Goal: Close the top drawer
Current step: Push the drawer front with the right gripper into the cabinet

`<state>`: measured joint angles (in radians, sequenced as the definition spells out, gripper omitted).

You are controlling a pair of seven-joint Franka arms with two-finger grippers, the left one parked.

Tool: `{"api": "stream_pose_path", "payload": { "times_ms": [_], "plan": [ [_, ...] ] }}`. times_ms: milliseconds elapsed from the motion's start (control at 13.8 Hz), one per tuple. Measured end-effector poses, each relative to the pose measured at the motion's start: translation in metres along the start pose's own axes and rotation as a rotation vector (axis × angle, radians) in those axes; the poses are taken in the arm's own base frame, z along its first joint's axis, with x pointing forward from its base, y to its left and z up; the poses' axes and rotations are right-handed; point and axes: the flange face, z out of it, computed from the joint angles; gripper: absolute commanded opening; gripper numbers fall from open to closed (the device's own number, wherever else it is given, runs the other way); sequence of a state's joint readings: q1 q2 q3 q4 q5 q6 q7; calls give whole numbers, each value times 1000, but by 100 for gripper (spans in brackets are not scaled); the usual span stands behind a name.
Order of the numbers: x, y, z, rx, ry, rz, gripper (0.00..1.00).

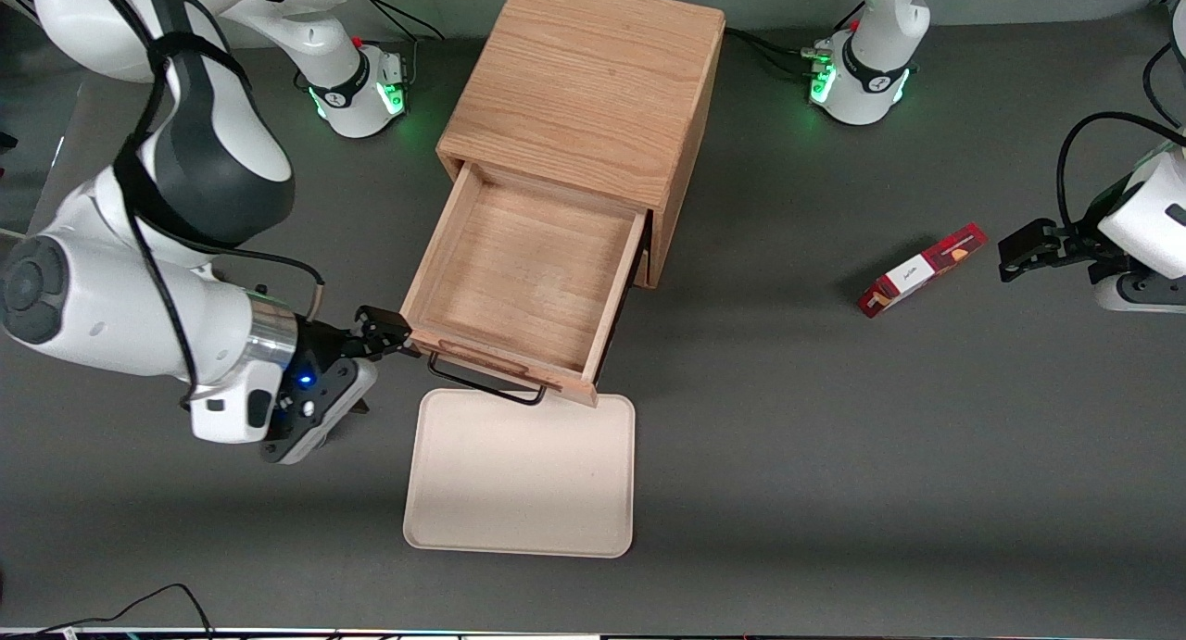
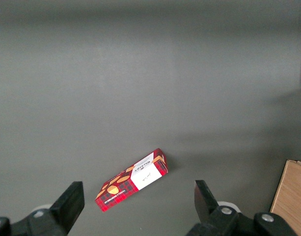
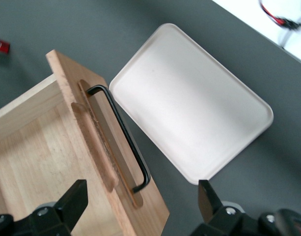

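The oak cabinet (image 1: 593, 84) stands mid-table with its top drawer (image 1: 519, 269) pulled far out and empty. The drawer front carries a black wire handle (image 1: 482, 381) (image 3: 123, 137) and a groove cut in the wood above it. My right gripper (image 1: 382, 332) (image 3: 140, 206) is open at the end of the drawer front nearest the working arm. Its fingers (image 3: 74, 201) straddle the front panel, one over the drawer's inside and one over the table outside it. Nothing is gripped.
A cream tray (image 1: 519, 478) (image 3: 189, 103) lies flat on the table in front of the drawer, nearer the front camera, its edge under the handle. A red snack box (image 1: 922, 269) (image 2: 132, 179) lies toward the parked arm's end.
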<state>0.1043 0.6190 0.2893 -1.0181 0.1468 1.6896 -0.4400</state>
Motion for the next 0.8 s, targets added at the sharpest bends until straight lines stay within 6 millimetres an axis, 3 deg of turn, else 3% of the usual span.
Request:
{"api": "stream_pose_path", "payload": {
  "times_ms": [291,582,800],
  "plan": [
    [14,0,32,2,26,-113,100],
    [26,-3,79,25,14,-153,100],
    [24,3,93,40,-8,-168,100]
  ]
}}
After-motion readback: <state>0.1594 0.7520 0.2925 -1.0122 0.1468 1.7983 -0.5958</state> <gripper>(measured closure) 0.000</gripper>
